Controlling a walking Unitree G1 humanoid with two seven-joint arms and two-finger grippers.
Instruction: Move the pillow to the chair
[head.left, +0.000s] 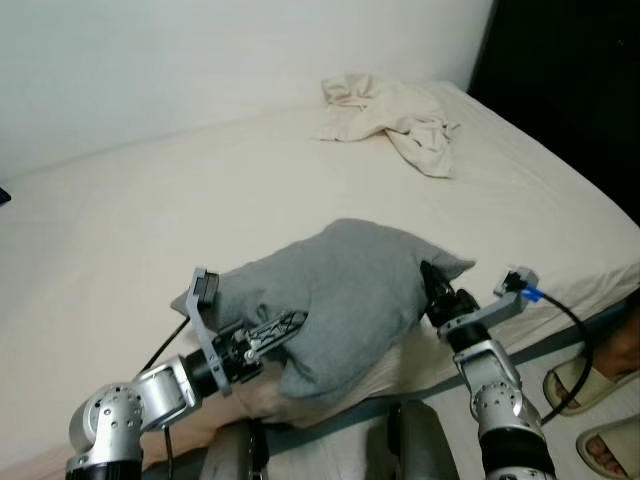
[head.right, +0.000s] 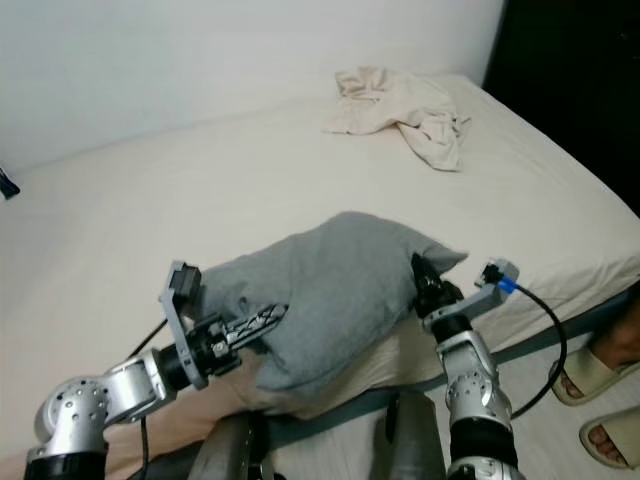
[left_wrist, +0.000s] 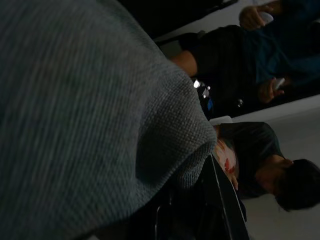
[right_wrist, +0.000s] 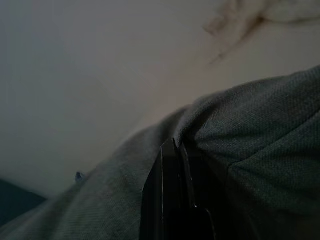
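Open bed (head.left: 150, 230) beyond pillow (head.left: 345, 290)

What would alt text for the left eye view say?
A grey pillow at the near edge of a cream bed is pinched between the left gripper and the right gripper. A crumpled beige cloth lies at the bed's far side.

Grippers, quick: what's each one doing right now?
Left gripper: shut on the grey pillow, pressed into its left side.
Right gripper: shut on the pillow's right corner, at the edge of the bed.
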